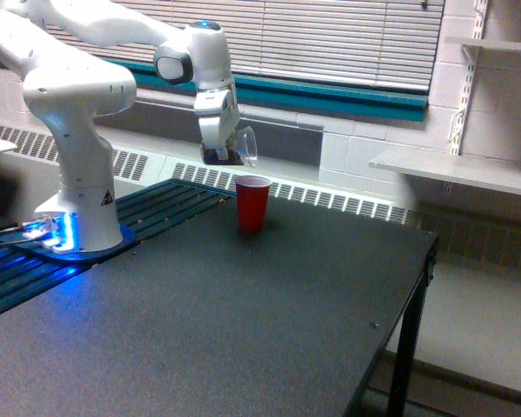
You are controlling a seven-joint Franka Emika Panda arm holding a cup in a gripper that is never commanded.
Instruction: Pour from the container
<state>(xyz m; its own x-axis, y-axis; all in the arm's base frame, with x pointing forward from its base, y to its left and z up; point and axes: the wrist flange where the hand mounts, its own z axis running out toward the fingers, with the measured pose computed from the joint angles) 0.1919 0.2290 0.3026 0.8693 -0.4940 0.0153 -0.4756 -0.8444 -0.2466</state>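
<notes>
Hand [227, 155] gripping the clear cup [243, 146], tilted. It hangs above and just left of the red cup [253, 203]. The red cup stands upright on the desk [243, 321].

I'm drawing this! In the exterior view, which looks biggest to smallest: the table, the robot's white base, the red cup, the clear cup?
1. table
2. white base
3. and 4. red cup and clear cup: they look alike in size.

Showing dim, even indoor light w/ soft low-res blur throughout, blue glow spilling from the arm base [65, 233] onto the dark table [243, 321], clear cup [245, 146] smearing into the background, blinds [330, 39] reading pale gray, shadows staying faint.
</notes>
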